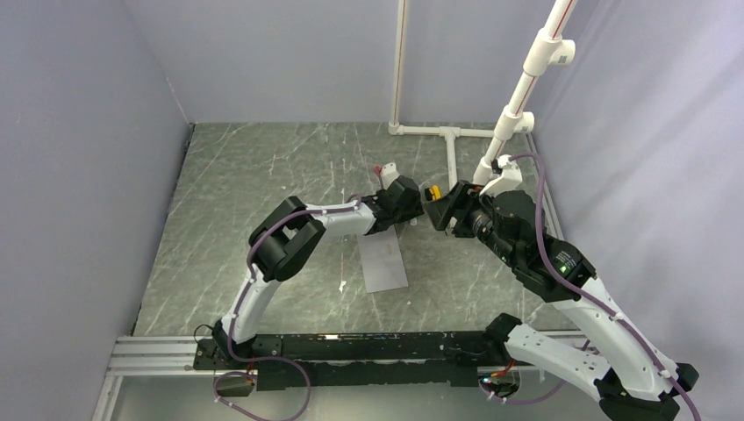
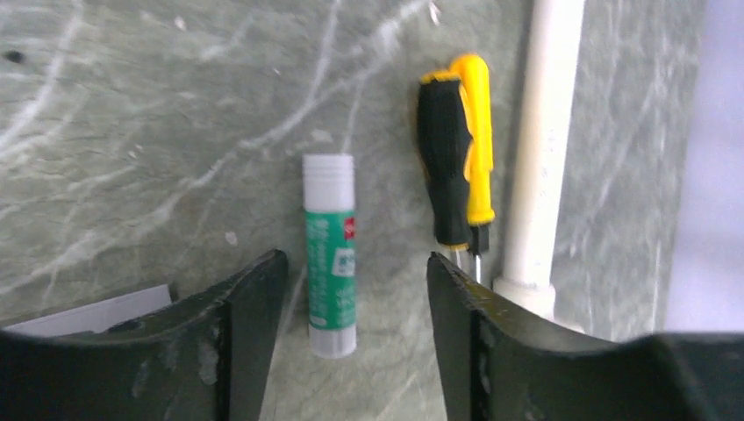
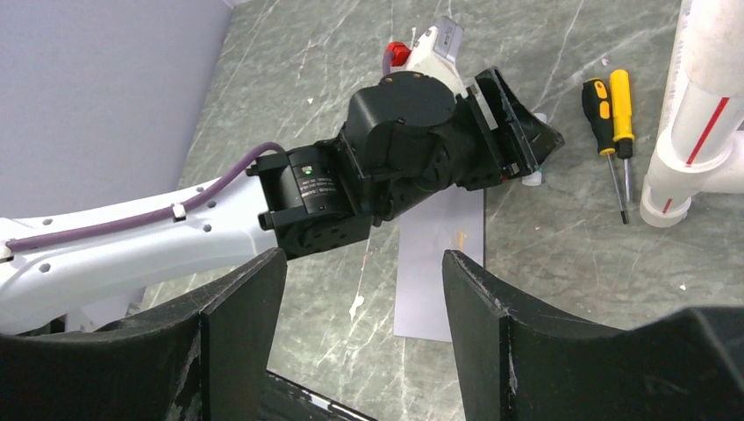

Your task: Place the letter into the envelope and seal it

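Left gripper (image 2: 353, 267), jaws apart, straddles the glue stick (image 2: 331, 254); right gripper (image 3: 364, 263) hangs open, empty. An off-centre pinch may roll the stick toward the screwdriver (image 2: 456, 158).

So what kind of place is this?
Probably a robot lab booth: plain grey walls box in a marbled table, a left arm and a right arm sit bolted on a rail, and white pipes stand behind.
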`<state>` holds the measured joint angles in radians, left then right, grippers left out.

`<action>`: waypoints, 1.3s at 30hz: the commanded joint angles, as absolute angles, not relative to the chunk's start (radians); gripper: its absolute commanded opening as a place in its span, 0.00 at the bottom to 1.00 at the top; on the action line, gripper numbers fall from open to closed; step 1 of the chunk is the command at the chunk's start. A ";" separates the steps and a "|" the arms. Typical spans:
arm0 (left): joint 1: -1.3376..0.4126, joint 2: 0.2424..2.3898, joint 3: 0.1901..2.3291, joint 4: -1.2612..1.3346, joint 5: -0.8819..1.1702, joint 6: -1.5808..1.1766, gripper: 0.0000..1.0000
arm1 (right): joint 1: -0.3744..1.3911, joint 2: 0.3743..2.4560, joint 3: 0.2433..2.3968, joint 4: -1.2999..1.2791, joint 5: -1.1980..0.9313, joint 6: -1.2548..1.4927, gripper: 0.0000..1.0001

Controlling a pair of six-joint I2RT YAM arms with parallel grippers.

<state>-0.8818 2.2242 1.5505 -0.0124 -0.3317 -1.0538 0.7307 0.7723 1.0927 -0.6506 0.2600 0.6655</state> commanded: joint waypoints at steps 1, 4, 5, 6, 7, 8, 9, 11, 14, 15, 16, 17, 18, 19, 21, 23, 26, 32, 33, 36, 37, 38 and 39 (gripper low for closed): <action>-0.845 2.165 1.480 0.073 -0.082 -0.980 0.68 | 0.729 0.761 1.115 -0.646 0.261 0.660 0.70; -0.803 2.099 1.477 0.080 0.060 -0.954 0.75 | 0.728 0.757 1.137 -0.653 0.250 0.634 0.75; -0.798 2.069 1.472 0.071 0.083 -0.937 0.78 | 0.729 0.754 1.145 -0.651 0.242 0.623 0.77; -0.795 2.036 1.464 0.052 0.093 -0.914 0.80 | 0.729 0.750 1.155 -0.653 0.240 0.613 0.78; -0.793 2.003 1.454 0.024 0.091 -0.880 0.82 | 0.728 0.748 1.164 -0.660 0.247 0.606 0.79; -0.793 1.968 1.448 -0.024 0.072 -0.856 0.87 | 0.729 0.748 1.175 -0.671 0.258 0.603 0.80; -0.792 1.934 1.443 -0.082 0.053 -0.836 0.91 | 0.729 0.751 1.188 -0.688 0.269 0.599 0.82; -0.792 1.863 1.433 -0.205 0.007 -0.801 0.93 | 0.729 0.769 1.217 -0.738 0.273 0.581 0.88; -0.793 1.750 1.394 -0.369 -0.098 -0.776 0.93 | 0.728 0.816 1.257 -0.836 0.284 0.577 1.00; -0.792 1.706 1.367 -0.413 -0.133 -0.766 0.93 | 0.729 0.831 1.268 -0.874 0.290 0.585 1.00; -0.792 1.660 1.346 -0.456 -0.167 -0.759 0.93 | 0.728 0.848 1.280 -0.906 0.297 0.598 1.00; -0.793 1.612 1.327 -0.498 -0.201 -0.753 0.93 | 0.730 0.861 1.289 -0.938 0.303 0.613 1.00; -0.792 1.557 1.306 -0.534 -0.234 -0.745 0.93 | 0.729 0.871 1.296 -0.967 0.309 0.627 1.00; -0.792 1.505 1.287 -0.572 -0.260 -0.740 0.93 | 0.729 0.878 1.301 -0.989 0.308 0.637 1.00; -0.792 1.387 1.257 -0.644 -0.310 -0.723 0.93 | 0.730 0.884 1.307 -1.036 0.309 0.633 1.00; -0.792 1.281 1.242 -0.730 -0.368 -0.700 0.93 | 0.730 0.879 1.305 -1.069 0.332 0.638 1.00; -0.793 1.102 1.213 -0.892 -0.452 -0.734 0.93 | 0.730 0.858 1.286 -1.090 0.350 0.651 1.00; -0.793 0.778 1.199 -1.062 -0.459 -0.750 0.93 | 0.730 0.860 1.327 -1.171 0.400 0.649 1.00; -0.793 0.733 1.212 -1.082 -0.455 -0.732 0.93 | 0.730 0.864 1.345 -1.196 0.417 0.644 1.00; -0.793 0.629 1.245 -1.117 -0.463 -0.651 0.93 | 0.730 0.879 1.433 -1.293 0.493 0.649 1.00; -0.793 0.605 1.259 -1.133 -0.484 -0.641 0.93 | 0.730 0.882 1.463 -1.311 0.502 0.644 1.00; -0.793 0.584 1.272 -1.144 -0.509 -0.625 0.93 | 0.730 0.880 1.487 -1.317 0.505 0.636 1.00; -0.793 0.573 1.284 -1.155 -0.523 -0.611 0.93 | 0.730 0.869 1.506 -1.312 0.505 0.626 1.00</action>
<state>-0.7925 0.6079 1.2335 -1.0698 -0.4397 -0.6910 0.7307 0.8917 1.3949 -1.2316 0.4225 0.6464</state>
